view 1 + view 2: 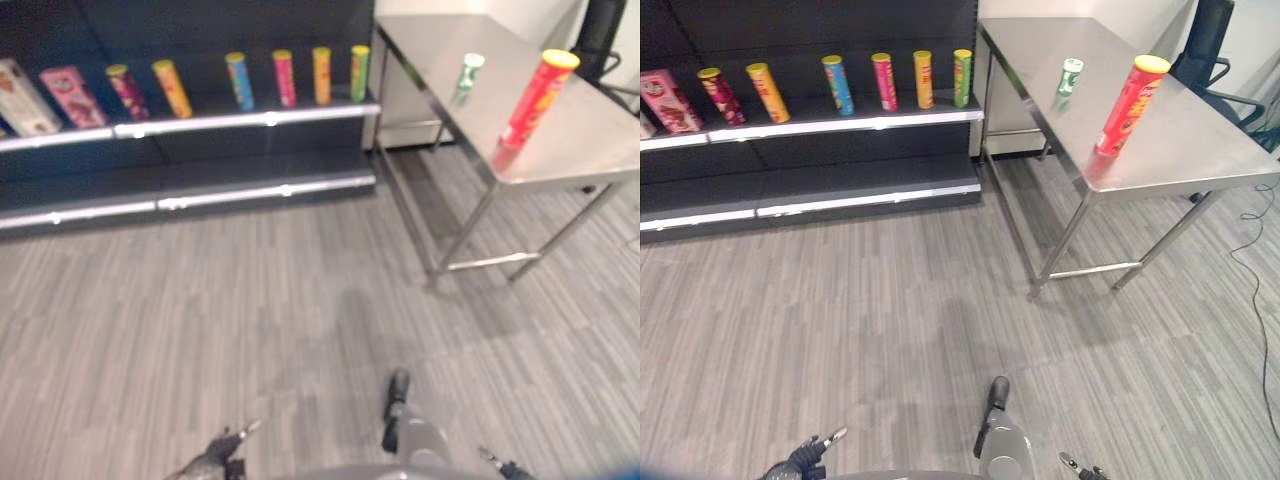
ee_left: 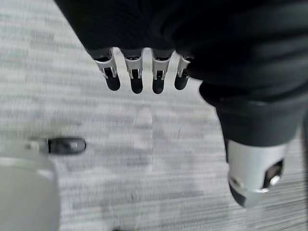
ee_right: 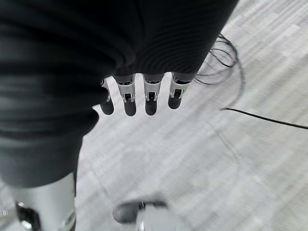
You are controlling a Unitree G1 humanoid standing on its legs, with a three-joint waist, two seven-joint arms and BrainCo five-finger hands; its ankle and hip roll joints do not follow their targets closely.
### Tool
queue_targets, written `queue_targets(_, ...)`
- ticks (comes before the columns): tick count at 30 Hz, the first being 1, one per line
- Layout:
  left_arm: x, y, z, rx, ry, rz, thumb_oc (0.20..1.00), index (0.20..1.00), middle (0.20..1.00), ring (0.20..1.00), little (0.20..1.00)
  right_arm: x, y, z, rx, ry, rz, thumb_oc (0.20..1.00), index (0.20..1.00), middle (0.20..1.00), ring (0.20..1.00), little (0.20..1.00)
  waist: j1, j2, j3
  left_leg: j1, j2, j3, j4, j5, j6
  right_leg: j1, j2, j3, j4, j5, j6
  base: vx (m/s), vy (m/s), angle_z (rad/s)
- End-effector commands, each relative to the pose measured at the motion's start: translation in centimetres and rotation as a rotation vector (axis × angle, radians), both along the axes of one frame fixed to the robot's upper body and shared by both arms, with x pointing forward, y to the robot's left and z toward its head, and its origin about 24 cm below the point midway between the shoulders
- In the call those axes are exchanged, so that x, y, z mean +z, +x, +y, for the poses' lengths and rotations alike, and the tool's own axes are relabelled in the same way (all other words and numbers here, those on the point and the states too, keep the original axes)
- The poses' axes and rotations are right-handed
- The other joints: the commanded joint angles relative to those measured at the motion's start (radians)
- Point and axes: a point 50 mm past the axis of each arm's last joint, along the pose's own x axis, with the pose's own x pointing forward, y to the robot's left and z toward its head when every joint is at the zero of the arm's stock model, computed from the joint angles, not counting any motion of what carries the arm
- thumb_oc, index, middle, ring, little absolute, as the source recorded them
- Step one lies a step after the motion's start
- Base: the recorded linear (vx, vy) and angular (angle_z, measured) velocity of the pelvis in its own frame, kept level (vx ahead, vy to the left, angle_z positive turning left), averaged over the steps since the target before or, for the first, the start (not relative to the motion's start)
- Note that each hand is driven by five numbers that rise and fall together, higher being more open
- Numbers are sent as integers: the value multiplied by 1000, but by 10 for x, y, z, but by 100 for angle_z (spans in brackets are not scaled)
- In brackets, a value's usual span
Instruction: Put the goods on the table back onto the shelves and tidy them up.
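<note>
- Left hand (image 2: pixel 144 72) and right hand (image 3: pixel 139 91): both hang low over the floor, fingers straight and relaxed, nothing held.
- Goods far ahead, on the right hand's side, on the steel table (image 1: pixel 1200 140): one tall red tube (image 1: pixel 1130 105), one small green can (image 1: pixel 1070 76); two in all.
- Judged: tube light, stiff, smooth, tippy; grasp it mid-body.
- Shelf (image 1: pixel 840 122), ahead on the left hand's side: six upright tubes (image 1: pixel 883 82).

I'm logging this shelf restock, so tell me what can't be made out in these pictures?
- Pink box on the shelf: its end is cut off by the right eye view's left edge.
- Small green can on the table: too small to tell what it is.
- Left hand and right hand, hanging open over the floor: palms hidden by their dark covers.
</note>
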Motion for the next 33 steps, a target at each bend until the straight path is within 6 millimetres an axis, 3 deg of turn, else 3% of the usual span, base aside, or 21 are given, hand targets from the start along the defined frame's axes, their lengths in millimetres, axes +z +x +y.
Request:
queue_targets(1, 10, 27, 15, -111, 70, -62, 1000, 1000, 1000, 1000, 1000, 5, 16, -12, -43, -36, -36, 1000, 1000, 1000, 1000, 1000, -18, -9, 17, 5, -59, 17, -2, 102, -67, 39, -65, -31, -118, 118, 92, 387, -117, 27)
queue_targets(3, 8, 25, 10, -137, 63, -52, 1000, 1000, 1000, 1000, 1000, 6, 14, -14, -32, -45, -23, 1000, 1000, 1000, 1000, 1000, -28, 0, -3, 24, -39, 9, 19, 106, -77, 56, -44, -32, -123, 117, 81, 385, -134, 24)
queue_targets(6, 9, 28, 7, -116, 48, -68, 1000, 1000, 1000, 1000, 1000, 8, 17, -17, -19, -52, -30, 1000, 1000, 1000, 1000, 1000, -32, 29, -11, 9, 1, -18, 130, 180, -104, 87, 4, -29, -114, 96, 50, 279, -123, 17)
queue_targets(7, 9, 28, 7, -116, 47, -67, 1000, 1000, 1000, 1000, 1000, 8, 17, -18, -19, -52, -30, 1000, 1000, 1000, 1000, 1000, -34, 30, -11, 6, 3, -19, 133, 178, -106, 87, 6, -30, -114, 95, 49, 184, -136, -1)
queue_targets(9, 9, 29, 4, -141, 42, -74, 1000, 1000, 1000, 1000, 1000, 8, 22, -15, 3, -39, -47, 1000, 1000, 1000, 1000, 1000, -26, 41, -9, -48, 29, -19, 301, 273, -151, 129, 47, -33, -116, 44, 11, 259, -234, -17)
queue_targets(10, 10, 31, 4, -124, 35, -84, 1000, 1000, 1000, 1000, 1000, 9, 29, -12, 37, -33, -58, 1000, 1000, 1000, 1000, 1000, -8, 20, 11, -144, 28, -27, 527, 355, -177, 188, 56, -28, -123, -8, -28, 229, -244, -10)
queue_targets(11, 10, 32, 4, -124, 36, -85, 1000, 1000, 1000, 1000, 1000, 8, 29, -12, 38, -32, -58, 1000, 1000, 1000, 1000, 1000, -14, 12, 7, -151, 20, -33, 524, 362, -175, 183, 47, -32, -123, -6, -27, 231, -251, -4)
queue_targets(12, 11, 34, 4, -104, 33, -94, 1000, 1000, 1000, 1000, 1000, 9, 34, -9, 56, -29, -68, 1000, 1000, 1000, 1000, 1000, 3, 4, 28, -186, 26, -28, 626, 384, -182, 214, 54, -24, -126, -27, -43, 162, -159, -4)
queue_targets(14, 10, 33, 3, -77, 23, -101, 1000, 1000, 1000, 1000, 1000, 8, 42, -3, 74, -20, -84, 1000, 1000, 1000, 1000, 1000, 21, -25, 50, -250, 30, 3, 735, 391, -163, 250, 48, -11, -133, -54, -62, 226, -175, -48)
queue_targets(15, 10, 33, 3, -77, 23, -101, 1000, 1000, 1000, 1000, 1000, 8, 42, -4, 74, -20, -84, 1000, 1000, 1000, 1000, 1000, 21, -25, 50, -250, 31, 3, 735, 391, -163, 250, 49, -11, -133, -54, -62, 428, -117, -60)
queue_targets(16, 10, 30, 2, -67, 24, -95, 1000, 1000, 1000, 1000, 1000, 9, 50, 1, 108, -17, -99, 1000, 1000, 1000, 1000, 1000, 62, -16, 66, -379, 56, 70, 645, 336, -131, 299, 79, 25, -145, -88, -58, 322, -53, -27)
queue_targets(21, 10, 30, 2, -68, 24, -95, 1000, 1000, 1000, 1000, 1000, 9, 50, 1, 108, -17, -99, 1000, 1000, 1000, 1000, 1000, 64, -20, 63, -380, 52, 74, 638, 342, -129, 294, 74, 27, -145, -86, -58, 190, 33, -23)
queue_targets(22, 8, 23, 3, -81, 39, -71, 1000, 1000, 1000, 1000, 1000, 12, 53, -2, 129, -33, -115, 1000, 1000, 1000, 1000, 1000, 115, 24, 59, -451, 94, 90, 164, 389, -112, 371, 113, 89, -150, -155, -19, 629, 215, 11)
queue_targets(23, 8, 23, 3, -82, 39, -70, 1000, 1000, 1000, 1000, 1000, 12, 53, -2, 129, -33, -115, 1000, 1000, 1000, 1000, 1000, 116, 24, 59, -449, 93, 92, 160, 391, -112, 371, 113, 90, -150, -155, -19, 1028, 293, -8)
queue_targets(24, 8, 23, 5, -85, 48, -71, 1000, 1000, 1000, 1000, 1000, 15, 49, -11, 122, -59, -112, 1000, 1000, 1000, 1000, 1000, 141, 42, 62, -492, 82, 23, 35, 479, -156, 434, 134, 133, -150, -206, -17, 395, 74, -12)
queue_targets(26, 9, 23, 6, -91, 50, -73, 1000, 1000, 1000, 1000, 1000, 15, 46, -16, 114, -73, -102, 1000, 1000, 1000, 1000, 1000, 143, 46, 61, -488, 90, 23, 27, 495, -164, 452, 140, 147, -150, -214, -16, 377, 71, -37)
queue_targets(29, 9, 19, 11, -67, 60, -69, 1000, 1000, 1000, 1000, 1000, 14, 35, -21, 93, -83, -67, 1000, 1000, 1000, 1000, 1000, 152, 37, 35, -448, 81, 25, 20, 457, -144, 476, 131, 195, -150, -237, -9, 358, 137, -134)
queue_targets(30, 11, 21, 18, -48, 78, -80, 1000, 1000, 1000, 1000, 1000, 14, 28, -25, 37, -81, -52, 1000, 1000, 1000, 1000, 1000, 148, 16, 15, -413, 60, 50, 29, 417, -114, 494, 90, 211, -132, -239, 10, 349, 178, -223)
queue_targets(31, 11, 20, 18, -48, 79, -80, 1000, 1000, 1000, 1000, 1000, 14, 28, -25, 37, -81, -52, 1000, 1000, 1000, 1000, 1000, 151, 15, 16, -410, 58, 53, 29, 416, -114, 495, 88, 213, -131, -240, 11, 372, 255, -98)
queue_targets(33, 15, 25, 24, -29, 90, -104, 1000, 1000, 1000, 1000, 1000, 14, 27, -28, 35, -84, -40, 1000, 1000, 1000, 1000, 1000, 152, -4, 0, -382, 31, 89, 24, 372, -80, 471, 37, 221, -71, -237, 38, 157, 165, -49)
